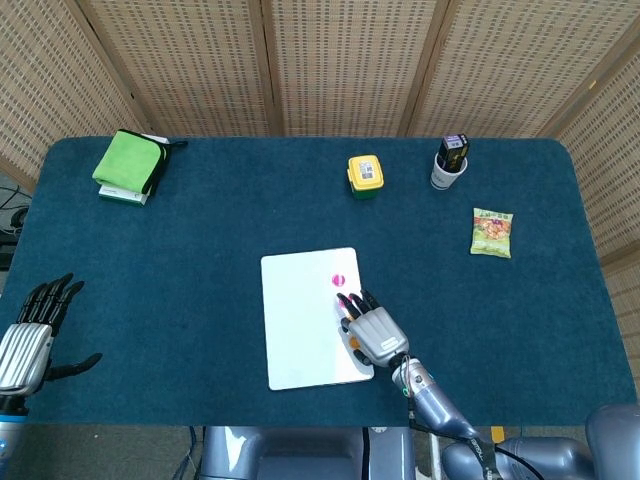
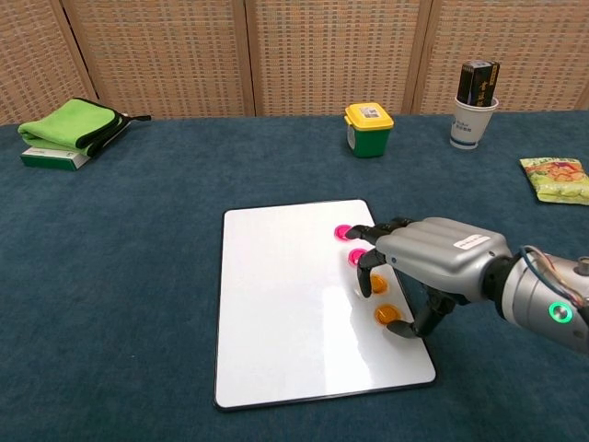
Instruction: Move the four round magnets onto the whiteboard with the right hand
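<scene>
**Four magnets on the board, right hand low over the last two**

At the lower left of the head view the left hand (image 1: 28,335) sits at the desk's near edge, fingers spread and holding nothing. In the upper left lies a folded green cloth (image 2: 69,124) on a thin white-and-green book (image 2: 51,158), well apart from the work.

In the middle of the dark blue felt desk (image 2: 138,276) lies the white rectangular whiteboard (image 2: 285,304). Down its right margin run the four round magnets: a pink magnet (image 2: 343,233) nearest the far corner, a second pink magnet (image 2: 356,258) just below it, then an orange magnet (image 2: 378,284) and a second orange magnet (image 2: 386,315) nearest the front. All four appear to rest on the board's surface.

The grey right hand (image 2: 433,262) hovers over that margin, fingers curled downward with dark fingertips (image 2: 368,276) close to the magnets and the thumb near the lower orange one. I cannot tell whether any fingertip is pinching a magnet or merely touching.

As a judgement, the placing step looks all but finished; what remains is for the hand to release and lift straight up without dragging a magnet off the edge.

Behind the board, upper centre, stands a small yellow-lidded green tub (image 2: 368,129), closed, contents hidden. To its right a white paper cup (image 2: 473,122) holds a dark boxy object standing upright. At the far right lies a green snack packet (image 2: 555,177).
</scene>
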Motion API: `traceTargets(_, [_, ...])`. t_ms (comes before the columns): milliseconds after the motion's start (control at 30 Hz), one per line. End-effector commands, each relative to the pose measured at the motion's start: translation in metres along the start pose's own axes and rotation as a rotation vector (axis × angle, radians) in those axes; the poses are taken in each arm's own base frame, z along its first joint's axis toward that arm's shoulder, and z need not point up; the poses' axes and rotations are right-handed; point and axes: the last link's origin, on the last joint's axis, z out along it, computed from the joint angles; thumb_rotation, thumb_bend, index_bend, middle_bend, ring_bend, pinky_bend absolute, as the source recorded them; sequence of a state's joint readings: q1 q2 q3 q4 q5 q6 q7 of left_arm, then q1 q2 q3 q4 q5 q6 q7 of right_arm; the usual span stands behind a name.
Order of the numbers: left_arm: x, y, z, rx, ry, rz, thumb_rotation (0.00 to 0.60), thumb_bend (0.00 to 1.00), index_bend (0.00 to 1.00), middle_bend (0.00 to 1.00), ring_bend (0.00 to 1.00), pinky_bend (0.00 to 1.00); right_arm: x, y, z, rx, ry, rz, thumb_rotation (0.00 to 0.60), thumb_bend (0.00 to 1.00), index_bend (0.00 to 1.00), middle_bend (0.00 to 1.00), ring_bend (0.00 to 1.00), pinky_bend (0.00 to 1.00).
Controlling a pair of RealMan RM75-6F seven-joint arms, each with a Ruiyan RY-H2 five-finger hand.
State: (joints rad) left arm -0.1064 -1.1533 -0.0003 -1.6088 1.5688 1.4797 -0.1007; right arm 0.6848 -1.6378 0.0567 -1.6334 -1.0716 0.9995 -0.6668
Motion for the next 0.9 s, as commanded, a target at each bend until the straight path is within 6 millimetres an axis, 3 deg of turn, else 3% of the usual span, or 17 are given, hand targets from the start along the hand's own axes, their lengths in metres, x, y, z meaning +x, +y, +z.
traceTargets(33, [0.000, 0.000, 0.000, 0.001, 0.000, -0.002, 0.600, 0.00, 0.00, 0.00, 0.00, 0.00, 0.014, 0.000, -0.006, 0.007, 0.045, 0.017, 0.600, 0.36, 0.36, 0.00, 0.00, 0.00])
traceTargets(267, [0.001, 0.000, 0.000, -0.004, 0.004, -0.007, 0.600, 0.00, 0.00, 0.00, 0.00, 0.00, 0.060, 0.023, -0.035, -0.009, 0.202, 0.048, 0.600, 0.32, 0.27, 0.00, 0.00, 0.00])
traceTargets(433, [0.001, 0.001, 0.000, -0.006, 0.012, -0.009, 0.600, 0.00, 0.00, 0.00, 0.00, 0.00, 0.081, 0.083, -0.068, -0.107, 0.374, 0.043, 0.600, 0.14, 0.14, 0.00, 0.00, 0.00])
traceTargets(533, [0.001, 0.001, -0.001, -0.009, 0.019, -0.012, 0.600, 0.00, 0.00, 0.00, 0.00, 0.00, 0.074, 0.121, -0.093, -0.194, 0.443, 0.056, 0.600, 0.06, 0.10, 0.00, 0.00, 0.00])
traceTargets(667, [0.002, 0.002, -0.001, -0.019, 0.029, -0.008, 0.600, 0.00, 0.00, 0.00, 0.00, 0.00, 0.056, 0.163, -0.127, -0.316, 0.492, 0.083, 0.600, 0.05, 0.05, 0.00, 0.00, 0.00])
traceTargets(900, [0.003, 0.004, -0.001, -0.033, 0.065, -0.007, 0.600, 0.00, 0.00, 0.00, 0.00, 0.00, 0.029, 0.200, -0.175, -0.443, 0.553, 0.102, 0.600, 0.00, 0.00, 0.00, 0.00, 0.00])
